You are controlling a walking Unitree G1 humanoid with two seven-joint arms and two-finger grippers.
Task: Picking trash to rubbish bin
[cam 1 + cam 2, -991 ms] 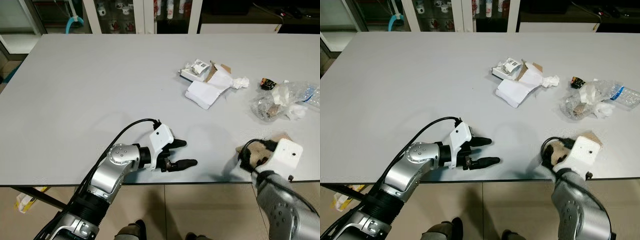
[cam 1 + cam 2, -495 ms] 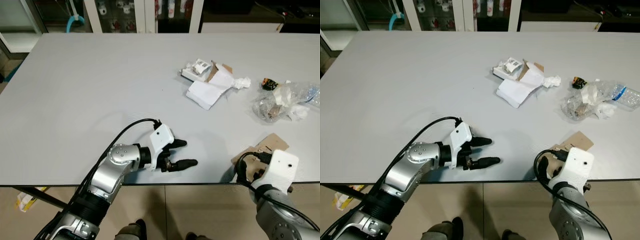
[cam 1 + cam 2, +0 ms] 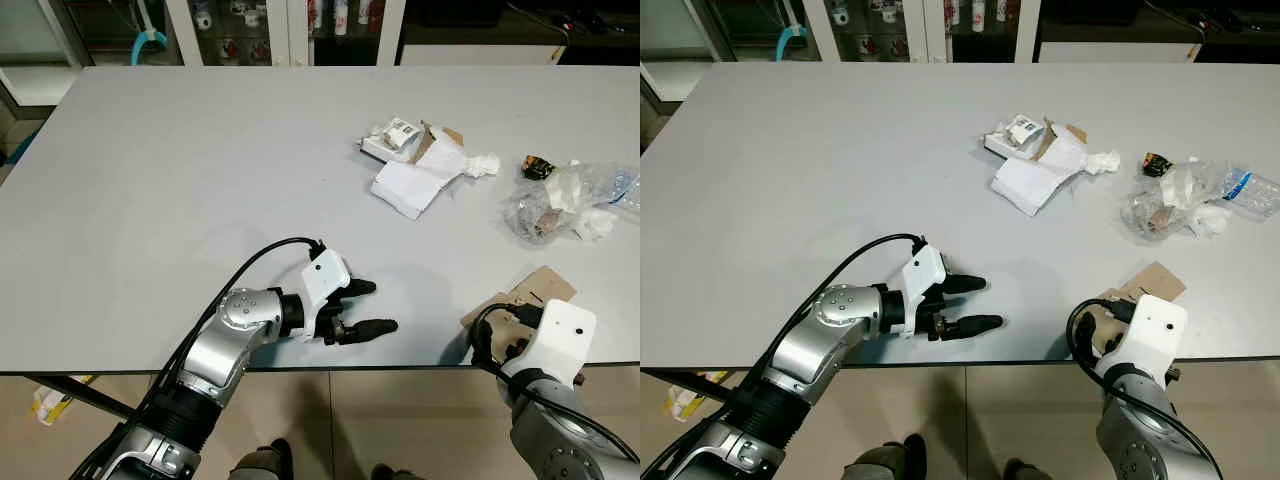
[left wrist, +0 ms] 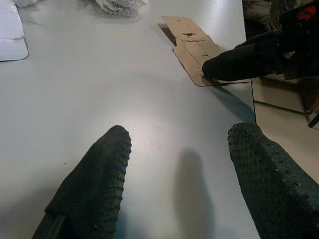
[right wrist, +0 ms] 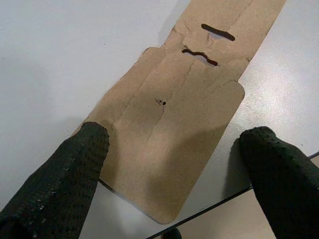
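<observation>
A flat brown cardboard piece (image 3: 528,291) lies near the table's front right edge. My right gripper (image 5: 175,133) is open just above its near end, one finger (image 5: 82,159) at each side, holding nothing. In the left wrist view, one of these black fingers (image 4: 239,60) reaches over the cardboard's (image 4: 192,42) edge. My left gripper (image 3: 372,306) hovers open and empty above the table near the front edge, left of the cardboard. More trash lies farther back: a torn white box with papers (image 3: 412,168), a crumpled tissue (image 3: 484,164), a dark wrapper (image 3: 537,168) and a clear plastic bag with tissues (image 3: 560,205).
The grey table (image 3: 200,180) is bare on its left and middle. Its front edge runs just below both grippers, with tiled floor (image 3: 400,420) beneath. Glass-fronted cabinets (image 3: 260,25) stand behind the far edge.
My right gripper has drawn back toward the table's front edge, uncovering the cardboard, which now lies flat. The left gripper has barely moved.
</observation>
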